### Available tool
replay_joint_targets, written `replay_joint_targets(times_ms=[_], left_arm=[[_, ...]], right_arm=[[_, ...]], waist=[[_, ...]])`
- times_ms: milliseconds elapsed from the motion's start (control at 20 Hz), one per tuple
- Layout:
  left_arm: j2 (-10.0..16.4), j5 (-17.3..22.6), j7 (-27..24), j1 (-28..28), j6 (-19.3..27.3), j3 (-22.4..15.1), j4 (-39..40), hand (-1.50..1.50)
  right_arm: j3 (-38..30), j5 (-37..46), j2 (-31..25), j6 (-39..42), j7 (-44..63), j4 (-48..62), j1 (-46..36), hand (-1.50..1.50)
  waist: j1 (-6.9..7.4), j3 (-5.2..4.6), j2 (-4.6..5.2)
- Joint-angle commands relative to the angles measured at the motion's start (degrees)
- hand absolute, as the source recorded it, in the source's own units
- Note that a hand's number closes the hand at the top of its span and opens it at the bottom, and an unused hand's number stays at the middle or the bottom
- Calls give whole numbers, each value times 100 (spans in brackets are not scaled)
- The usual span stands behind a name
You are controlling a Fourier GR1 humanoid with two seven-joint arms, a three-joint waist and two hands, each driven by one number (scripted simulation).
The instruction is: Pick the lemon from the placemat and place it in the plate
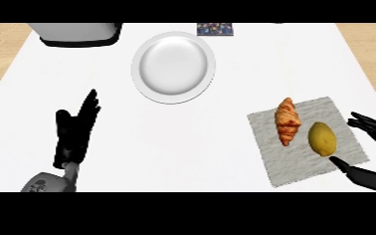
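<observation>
Gaping beside the lemon (322, 139) on the placemat (294, 164), the right hand (355, 173) grasps nothing; the left hand (73, 129) rests released.

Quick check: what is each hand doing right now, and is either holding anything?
Left hand: open, resting at the view's left, holding nothing.
Right hand: open, spread beside the lemon, not closed on it.

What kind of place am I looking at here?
Most likely a kitchen counter set for food: a white plate, a placemat holding a croissant and a lemon, and what looks like a grey appliance at the far edge.
</observation>
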Motion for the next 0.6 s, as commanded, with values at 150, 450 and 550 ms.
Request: replay_joint_targets(times_ms=[150, 450, 550], left_arm=[[15, -91, -21, 179, -67, -24, -109, 0], [-75, -190, -72, 282, -38, 2, -203, 0], [-18, -252, -155, 545, -51, 5, -397, 0]], right_arm=[[59, 1386, -1113, -303, -88, 162, 194, -150], [570, 2160, -1548, -225, 1528, -625, -117, -150], [681, 2278, -1634, 3, 1889, -799, -188, -150]], waist=[[98, -30, 5], [111, -37, 0], [124, -32, -4]])
